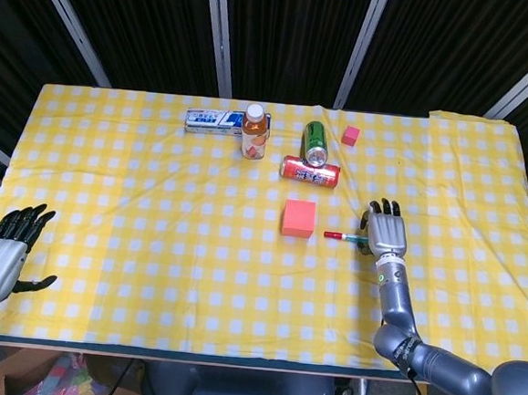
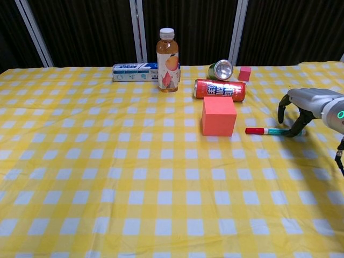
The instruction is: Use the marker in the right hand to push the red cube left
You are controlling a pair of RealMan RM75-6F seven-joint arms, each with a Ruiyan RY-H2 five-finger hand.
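The red cube (image 1: 299, 218) (image 2: 219, 116) stands on the yellow checked cloth near the table's middle. Just right of it lies a marker (image 1: 343, 235) (image 2: 269, 130) with a red cap and a green barrel, cap pointing at the cube and a small gap between them. My right hand (image 1: 385, 231) (image 2: 301, 105) arches over the marker's right end. One fingertip touches that end and the other fingers are spread above the cloth. The marker rests flat on the table. My left hand (image 1: 9, 246) hovers open off the front left corner, seen only in the head view.
Behind the cube lie a red can (image 1: 310, 171) (image 2: 220, 89) and a green can (image 1: 315, 143) (image 2: 221, 70). A juice bottle (image 1: 254, 132) (image 2: 167, 52) stands upright. A blue-white box (image 1: 217, 121) (image 2: 134, 71) and a small red cube (image 1: 350, 136) (image 2: 244, 73) sit near the far edge.
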